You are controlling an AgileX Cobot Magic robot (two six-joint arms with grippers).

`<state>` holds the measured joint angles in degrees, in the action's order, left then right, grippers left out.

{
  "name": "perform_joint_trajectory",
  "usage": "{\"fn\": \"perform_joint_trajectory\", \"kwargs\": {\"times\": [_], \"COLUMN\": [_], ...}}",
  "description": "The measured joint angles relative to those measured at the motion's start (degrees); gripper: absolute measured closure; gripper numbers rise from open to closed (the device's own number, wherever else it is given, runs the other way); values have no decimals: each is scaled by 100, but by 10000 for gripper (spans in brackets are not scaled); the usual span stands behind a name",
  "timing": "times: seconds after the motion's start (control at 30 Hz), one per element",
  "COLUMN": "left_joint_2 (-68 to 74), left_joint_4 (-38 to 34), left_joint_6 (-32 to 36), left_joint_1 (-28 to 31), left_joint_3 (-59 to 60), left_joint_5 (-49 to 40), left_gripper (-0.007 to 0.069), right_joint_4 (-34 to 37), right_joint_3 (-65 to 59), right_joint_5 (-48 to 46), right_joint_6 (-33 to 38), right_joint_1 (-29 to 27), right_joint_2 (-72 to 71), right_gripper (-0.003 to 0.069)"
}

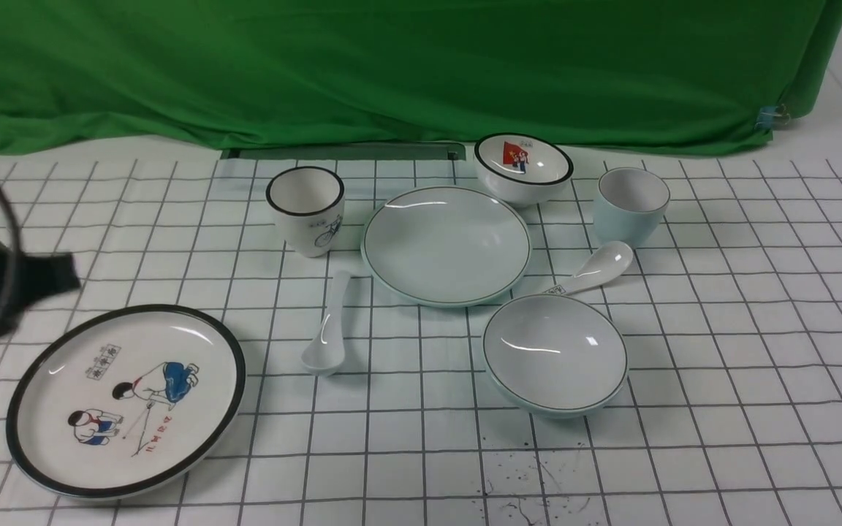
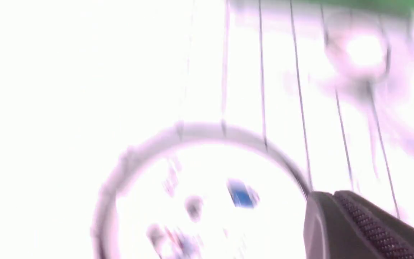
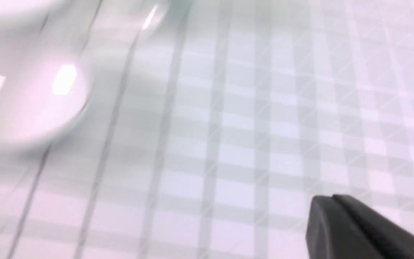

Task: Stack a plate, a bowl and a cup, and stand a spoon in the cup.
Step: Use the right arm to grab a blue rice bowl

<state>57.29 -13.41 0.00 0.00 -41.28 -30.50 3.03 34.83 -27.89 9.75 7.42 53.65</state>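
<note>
Bowl (image 1: 554, 354) left of right hand (image 3: 332, 212): likely slick, brittle; pinch near rim. Left hand (image 2: 331, 210) clenched, empty; right likewise.

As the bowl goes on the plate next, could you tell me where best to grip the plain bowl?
Probably take the bowl by its right rim, coming down from above and pinching the wall inside and outside. It sits upright and open, its rim is thin, and the marked spoon has its handle close by the far edge.
</note>
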Motion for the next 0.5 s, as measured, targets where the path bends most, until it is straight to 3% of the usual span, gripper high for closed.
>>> {"fn": "perform_joint_trajectory", "kwargs": {"times": [0.03, 0.07, 0.1, 0.2, 0.33, 0.4, 0.5], "left_joint_2": [218, 310, 652, 1377, 1951, 2397, 2827], "left_joint_4": [-543, -749, -1383, -1894, -1113, 35, 776], "left_joint_6": [534, 648, 1413, 2033, 1532, 678, 43], "left_joint_1": [0, 0, 0, -220, -909, -1657, -2131], "left_joint_3": [-45, -71, -196, -618, -1161, -1716, -2229], "left_joint_5": [-229, -333, -751, -1517, -1623, -1609, -1573], "left_gripper": [653, 653, 653, 653, 653, 653, 646], "right_joint_4": [48, 71, 110, 143, 172, 184, 226], "right_joint_3": [9, 15, 22, 117, 387, 655, 848], "right_joint_5": [-80, -105, -150, -219, -393, -600, -723], "right_joint_6": [72, 84, 214, 363, 382, 388, 388], "right_joint_1": [177, 251, 518, 1043, 1432, 1608, 1648], "right_joint_2": [221, 308, 620, 1262, 1805, 2100, 2263], "right_gripper": [645, 645, 645, 645, 644, 645, 645]}}
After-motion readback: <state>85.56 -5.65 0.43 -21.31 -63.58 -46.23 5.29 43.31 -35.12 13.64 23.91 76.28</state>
